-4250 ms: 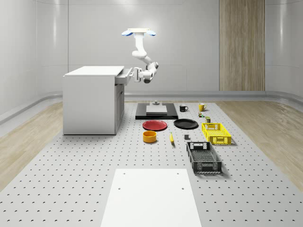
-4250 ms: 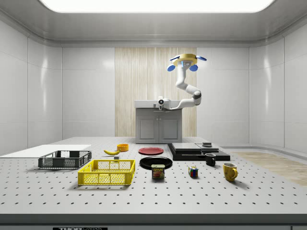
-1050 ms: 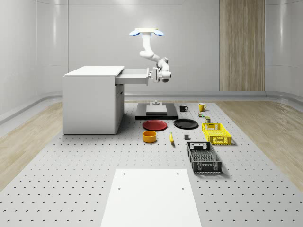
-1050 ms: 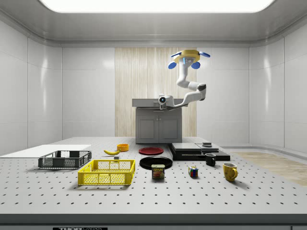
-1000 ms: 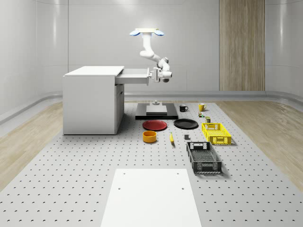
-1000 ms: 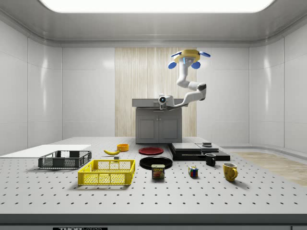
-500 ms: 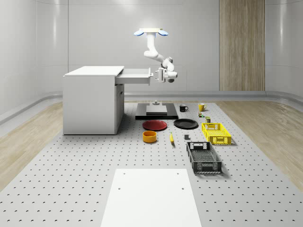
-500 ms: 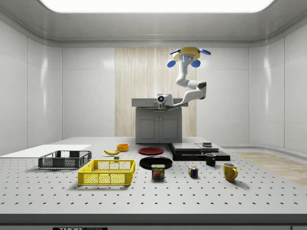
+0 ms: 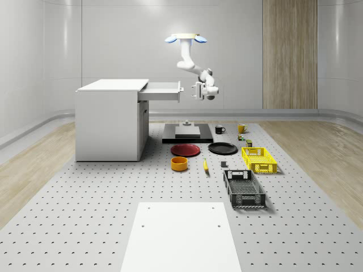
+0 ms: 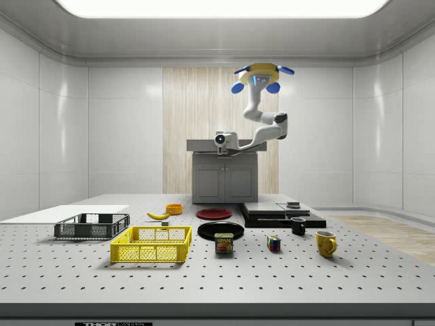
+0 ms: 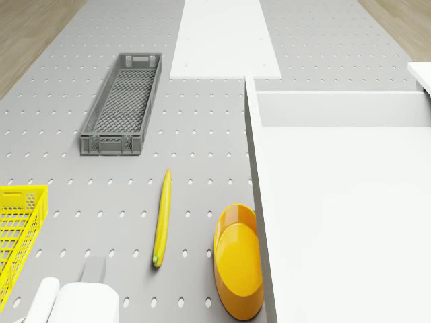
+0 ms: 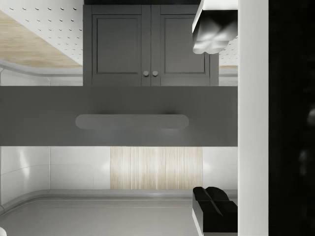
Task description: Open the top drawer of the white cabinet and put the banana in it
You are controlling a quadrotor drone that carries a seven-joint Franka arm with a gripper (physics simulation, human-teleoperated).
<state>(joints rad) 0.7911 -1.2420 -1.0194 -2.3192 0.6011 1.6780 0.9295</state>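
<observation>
The banana (image 9: 205, 165) is lying on the perforated table (image 9: 85, 215) just below the centre of the whole-scene view, between the orange bowl (image 9: 179, 164) to its left and the dark grey crate (image 9: 244, 188) to its lower right. In the drone view the banana (image 11: 161, 217) is sitting in the lower left-centre of the frame, just beside the orange bowl (image 11: 237, 261) and untouched by anything.

The top drawer (image 9: 161, 91) of the white cabinet (image 9: 108, 122) is standing pulled out toward the whole-scene view's right, and in the drone view its pale interior (image 11: 343, 202) is taking up the right half of the frame with nothing inside. So the opening step looks done, while picking up the banana and placing it in the drawer are both left to do.

The drone (image 9: 185, 38) is hovering in the upper centre of the whole-scene view, over the table just right of the open drawer, with the arm hanging down from it. The gripper (image 9: 197, 90) is sitting at drawer height, a small gap to the right of the drawer front, touching nothing. In the wrist view the drawer handle (image 12: 132, 121) is showing mid-frame, with one dark fingertip (image 12: 211, 32) at the upper right and the other near the lower right, so the fingers are spread apart and holding nothing.
</observation>
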